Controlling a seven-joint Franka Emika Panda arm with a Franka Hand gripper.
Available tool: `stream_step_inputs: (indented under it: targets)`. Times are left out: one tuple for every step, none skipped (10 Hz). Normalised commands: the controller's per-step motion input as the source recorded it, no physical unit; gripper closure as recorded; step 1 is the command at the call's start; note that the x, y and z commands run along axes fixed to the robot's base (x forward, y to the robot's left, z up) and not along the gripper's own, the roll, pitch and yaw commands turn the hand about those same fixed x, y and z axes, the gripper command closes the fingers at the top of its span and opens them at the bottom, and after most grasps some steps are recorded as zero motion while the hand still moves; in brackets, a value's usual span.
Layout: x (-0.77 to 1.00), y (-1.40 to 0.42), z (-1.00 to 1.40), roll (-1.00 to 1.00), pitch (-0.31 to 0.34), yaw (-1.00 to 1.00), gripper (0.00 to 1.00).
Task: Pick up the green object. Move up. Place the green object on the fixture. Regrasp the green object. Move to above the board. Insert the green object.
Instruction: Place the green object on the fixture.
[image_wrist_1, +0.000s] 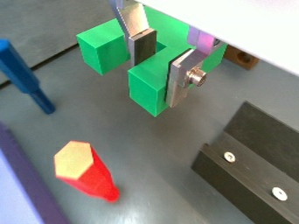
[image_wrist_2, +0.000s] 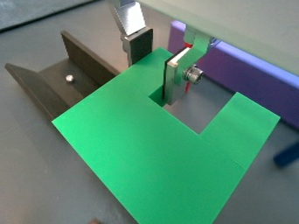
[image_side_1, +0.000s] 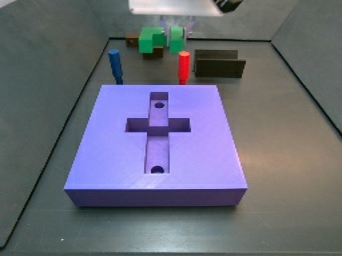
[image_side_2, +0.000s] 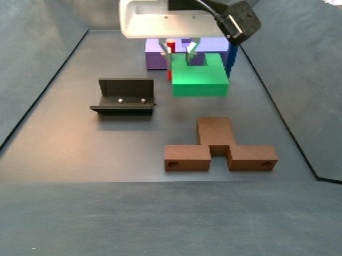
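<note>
The board (image_side_1: 160, 140), a big purple-blue slab with a cross-shaped recess and two round holes, fills the near middle of the desk (image_side_1: 287, 130) in a side view. From it, everything else sits toward 12 o'clock: the blue peg (image_side_1: 116, 66) at about 11, the red peg (image_side_1: 185, 64) at about 12, the dark fixture (image_side_1: 221, 66) at about 1.

A brown stepped block (image_side_2: 214, 146) lies in front of the camera in a side view, well apart from the rest.

The green object (image_wrist_1: 131, 61) is beyond the pegs from the board, up off the floor as far as I can judge, in the end effector (image_wrist_1: 165, 62). In both wrist views the silver fingers (image_wrist_1: 181, 77) straddle one limb of the U, dark pads flat on its two faces, so the end effector is pinching the green object. The fixture stands nearby, empty.

It looks like rigid moulded plastic: light, stiff, not fragile, and smooth enough to slip or twist. The flat parallel faces of a prong or the bridge are the best hold, taken squarely and near the block's middle so it hangs level.
</note>
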Motion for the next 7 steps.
stream_step_inputs:
  targets:
    - [0.57, -0.07, 0.22, -0.96, 0.16, 0.09, 1.0]
    - [0.57, -0.08, 0.21, -1.0, 0.171, 0.07, 1.0]
    - [0.58, -0.08, 0.19, -1.0, 0.169, 0.06, 1.0]
    - [0.61, -0.09, 0.11, -0.97, 0.169, 0.06, 1.0]
    - [0.62, -0.1, 0.1, -0.96, 0.174, 0.05, 1.0]
    - [0.63, -0.1, 0.05, -0.94, 0.183, 0.06, 1.0]
    - [0.63, -0.08, 0.02, -0.93, 0.171, 0.07, 1.0]
